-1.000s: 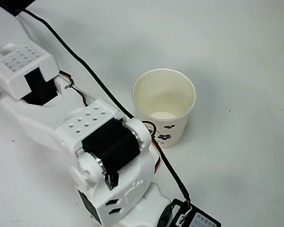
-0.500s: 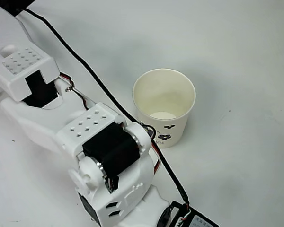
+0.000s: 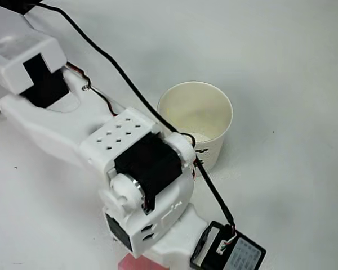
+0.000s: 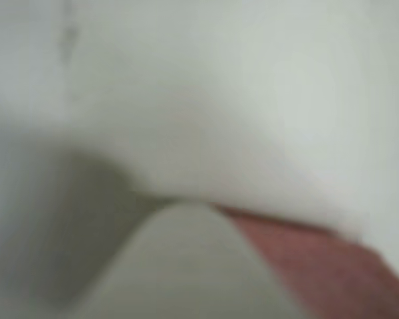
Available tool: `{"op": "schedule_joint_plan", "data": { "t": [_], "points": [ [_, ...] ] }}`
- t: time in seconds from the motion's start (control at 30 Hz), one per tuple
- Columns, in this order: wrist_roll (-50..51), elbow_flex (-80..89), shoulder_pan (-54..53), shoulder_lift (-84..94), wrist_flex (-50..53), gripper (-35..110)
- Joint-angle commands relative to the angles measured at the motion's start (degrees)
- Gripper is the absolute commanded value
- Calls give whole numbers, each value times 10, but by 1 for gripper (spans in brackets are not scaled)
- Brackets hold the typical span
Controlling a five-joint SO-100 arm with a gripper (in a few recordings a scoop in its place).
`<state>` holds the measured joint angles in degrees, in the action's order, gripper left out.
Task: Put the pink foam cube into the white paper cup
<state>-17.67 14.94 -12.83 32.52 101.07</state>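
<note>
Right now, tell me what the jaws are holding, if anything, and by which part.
Cannot be told. The pink foam cube sits right beside a blurred finger in the wrist view, but whether it is clamped is unclear.

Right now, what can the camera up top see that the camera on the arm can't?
The overhead view shows the white paper cup standing upright and empty beside the arm, plus the black cable running past it. The wrist view, very blurred, shows a pale finger up close against the pink foam cube. Both share the cube, a sliver at the overhead picture's bottom edge.
</note>
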Motion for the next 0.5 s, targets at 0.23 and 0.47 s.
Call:
{"op": "schedule_joint_plan", "data": {
  "t": [0.23,0.47],
  "points": [
    [-7,130,25,317,11,15],
    [28,257,98,468,11,15]
  ]
}}
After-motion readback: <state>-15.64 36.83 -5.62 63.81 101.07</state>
